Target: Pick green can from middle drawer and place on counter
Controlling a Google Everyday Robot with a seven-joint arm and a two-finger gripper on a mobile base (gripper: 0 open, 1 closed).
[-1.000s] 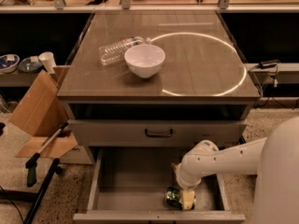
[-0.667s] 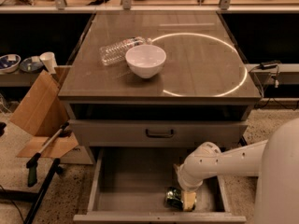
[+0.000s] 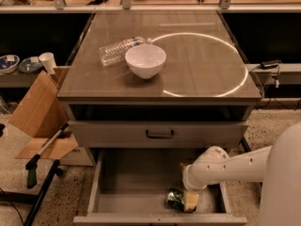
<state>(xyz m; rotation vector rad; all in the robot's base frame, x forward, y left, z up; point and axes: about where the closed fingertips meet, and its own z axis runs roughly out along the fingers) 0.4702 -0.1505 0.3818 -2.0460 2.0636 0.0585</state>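
- Your gripper [image 3: 188,201] is sitting low inside the open drawer [image 3: 127,182], near its front right corner; you can't tell from this view whether it's clamping or loose.
- The green can [image 3: 175,198] is lying on the drawer floor, right against the gripper, on the side toward the drawer's middle.
- The white arm [image 3: 225,166] is reaching in from the right.
- Above, the counter [image 3: 202,65] is carrying a white bowl [image 3: 145,60] with a clear bottle [image 3: 115,51] lying just behind it.

Looks like a robot test lab: lone cabinet [image 3: 160,134] on speckled floor [image 3: 277,124], cardboard box [image 3: 35,109] and cup [image 3: 47,61] alongside (stray clutter), end effector [image 3: 190,201] low inside the open drawer [image 3: 131,182].
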